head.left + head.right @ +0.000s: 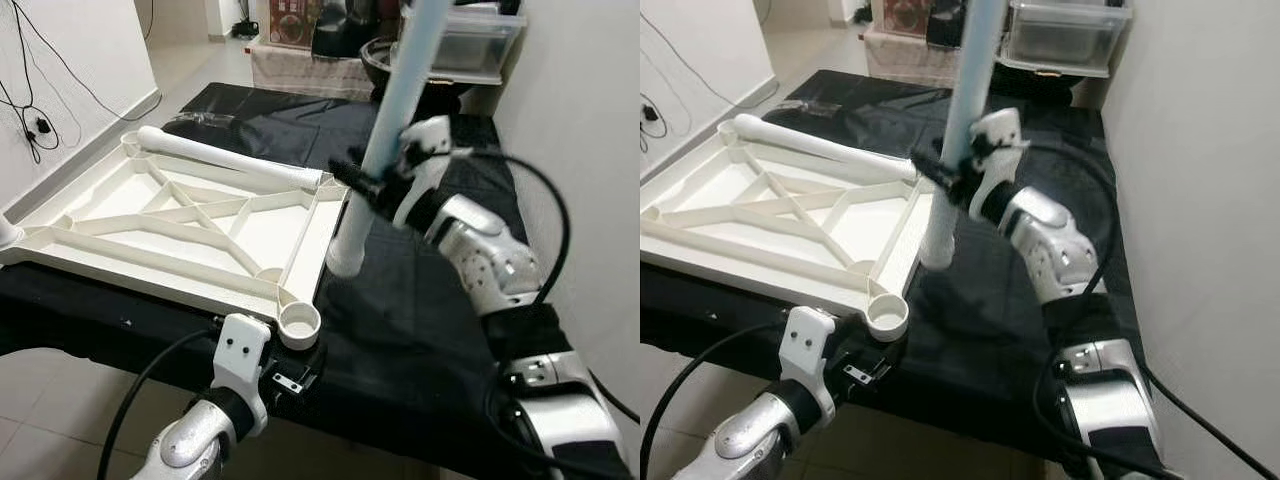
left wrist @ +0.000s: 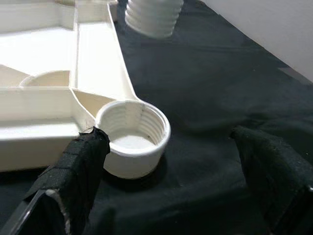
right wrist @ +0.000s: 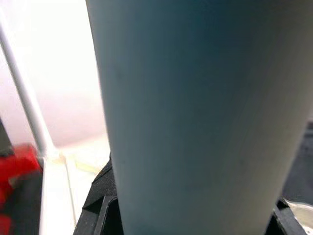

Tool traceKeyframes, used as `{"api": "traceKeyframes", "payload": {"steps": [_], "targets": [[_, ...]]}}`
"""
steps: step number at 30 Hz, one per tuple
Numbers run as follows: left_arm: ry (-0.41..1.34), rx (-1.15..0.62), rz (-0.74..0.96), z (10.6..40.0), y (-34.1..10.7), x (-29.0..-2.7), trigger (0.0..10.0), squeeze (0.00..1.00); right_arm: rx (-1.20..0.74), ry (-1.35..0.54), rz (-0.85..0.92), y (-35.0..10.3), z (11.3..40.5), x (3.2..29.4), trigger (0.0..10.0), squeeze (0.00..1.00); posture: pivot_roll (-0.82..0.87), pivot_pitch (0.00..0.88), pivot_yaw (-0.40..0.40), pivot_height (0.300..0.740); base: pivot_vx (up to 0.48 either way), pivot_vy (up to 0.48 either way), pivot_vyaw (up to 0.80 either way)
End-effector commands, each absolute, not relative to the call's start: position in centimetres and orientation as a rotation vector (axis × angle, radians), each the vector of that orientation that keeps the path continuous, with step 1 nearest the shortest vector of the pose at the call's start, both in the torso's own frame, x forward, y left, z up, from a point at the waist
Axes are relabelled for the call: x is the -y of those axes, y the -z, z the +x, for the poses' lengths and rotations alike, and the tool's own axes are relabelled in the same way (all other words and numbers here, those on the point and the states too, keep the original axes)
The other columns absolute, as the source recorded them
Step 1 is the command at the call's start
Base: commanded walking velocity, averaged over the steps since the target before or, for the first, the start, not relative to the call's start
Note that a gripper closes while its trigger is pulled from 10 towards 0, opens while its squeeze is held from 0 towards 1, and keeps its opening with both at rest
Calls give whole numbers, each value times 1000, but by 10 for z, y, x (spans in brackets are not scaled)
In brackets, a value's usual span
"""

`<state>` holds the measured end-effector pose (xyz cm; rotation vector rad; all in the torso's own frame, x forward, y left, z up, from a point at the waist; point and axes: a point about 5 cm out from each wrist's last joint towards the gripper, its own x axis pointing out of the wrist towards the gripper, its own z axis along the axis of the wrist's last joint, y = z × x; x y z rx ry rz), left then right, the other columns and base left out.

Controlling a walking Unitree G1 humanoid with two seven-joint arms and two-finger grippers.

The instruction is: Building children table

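Leg-fitting step. The inverted white tabletop [image 1: 170, 215] lies on a black-draped bench [image 1: 420, 330], ribs upward. The right gripper [image 1: 368, 186] is pinched on a pale table leg [image 1: 385, 130], held nearly upright with its threaded lower end [image 2: 152, 17] hanging clear of the cloth, at about 2 o'clock from the open corner socket [image 1: 299, 324]. That socket, a threaded cup at the tabletop's near right corner, holds nothing. The left gripper [image 2: 168, 191] waits at 6 o'clock of the socket with fingers spread, one fingertip [image 2: 85, 152] touching or nearly touching the cup's wall. A second leg [image 1: 230, 160] lies loose across the tabletop's far edge.

Judged next move: carry the leg's threaded end over the socket, square it to the cup, lower and turn; the left gripper can brace the corner.

At 12 o'clock beyond the bench, a clear lidded bin [image 1: 480, 40] sits on a shelf; its contents cannot be made out.
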<state>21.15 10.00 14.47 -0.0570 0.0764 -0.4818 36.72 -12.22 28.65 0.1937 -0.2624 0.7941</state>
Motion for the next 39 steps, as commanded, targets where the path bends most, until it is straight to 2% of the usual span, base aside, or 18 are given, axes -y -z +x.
{"api": "traceKeyframes", "payload": {"steps": [1, 3, 8, 24, 29, 39], "targets": [[475, -90, -44, 209, -140, -100, 10000, 0, 267, -810, 237, -288, 366, 122, 10000, 0, 64, 29, -51, 740, 0, 0, 0], [452, -102, -51, 207, -137, -102, 10000, 0, 293, -723, 274, -286, 371, 123, 10000, 0, 69, 20, -56, 740, 0, 0, 0], [412, -118, -49, 204, -129, -105, 10000, 0, 298, -627, 239, -268, 368, 123, 10000, 0, 69, 6, -56, 740, 0, 0, 160], [393, -137, -48, 201, -120, -104, 10000, 0, 314, -567, 229, -271, 370, 137, 10000, 0, 62, 0, -53, 740, 0, 0, 788], [380, -133, -52, 202, -120, -104, 10000, 0, 312, -477, 250, -267, 372, 141, 10000, 0, 65, 0, -56, 740, 0, 0, 0], [366, -126, -51, 206, -119, -108, 10000, 0, 296, -444, 260, -260, 370, 142, 10000, 0, 60, 0, -52, 740, 0, 0, -788]]}}
